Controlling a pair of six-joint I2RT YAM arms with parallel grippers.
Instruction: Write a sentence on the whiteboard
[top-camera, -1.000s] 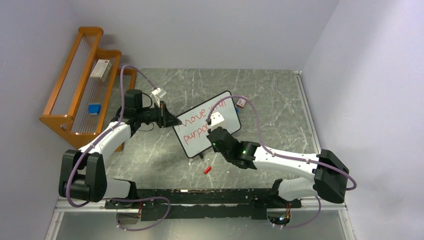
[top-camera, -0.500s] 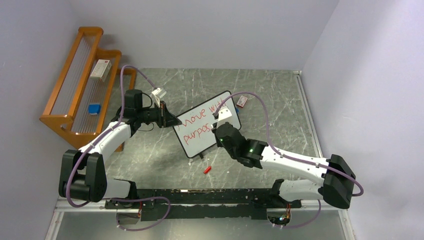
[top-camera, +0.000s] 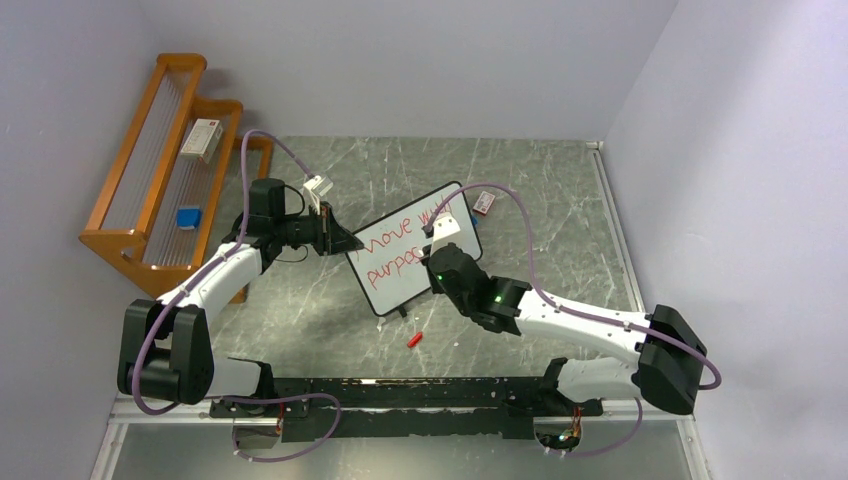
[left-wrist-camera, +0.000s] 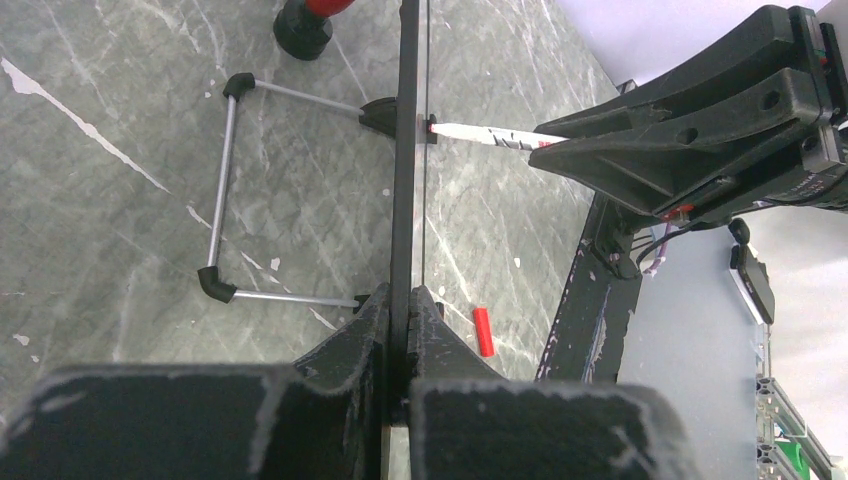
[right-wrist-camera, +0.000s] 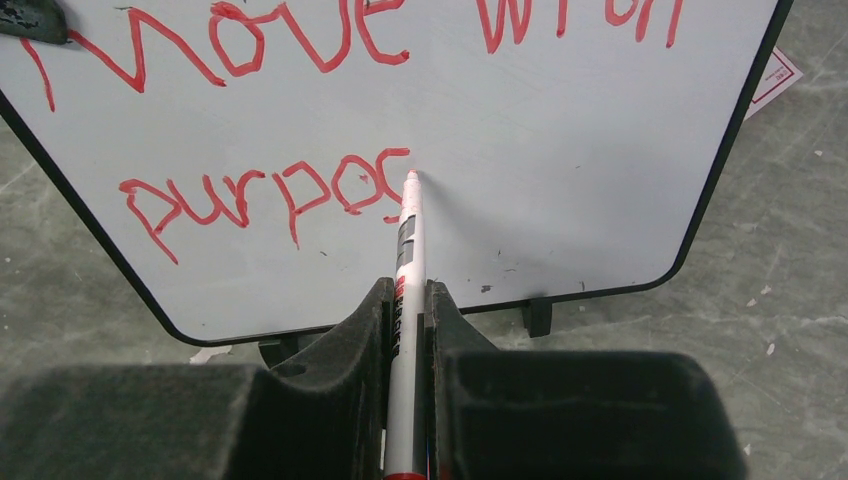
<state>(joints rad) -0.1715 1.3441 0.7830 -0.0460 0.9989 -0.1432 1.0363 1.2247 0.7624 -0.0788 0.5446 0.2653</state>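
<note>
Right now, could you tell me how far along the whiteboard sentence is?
Done: "Move with" fills the top line of the whiteboard, and "purpo" sits below. In hand: the right gripper holds the marker tip at a half-drawn "s", while the left gripper clamps the board's edge. Left: likely finishing "purpose".

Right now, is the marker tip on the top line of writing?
No, the marker tip sits at the end of the lower line on the whiteboard.
</note>
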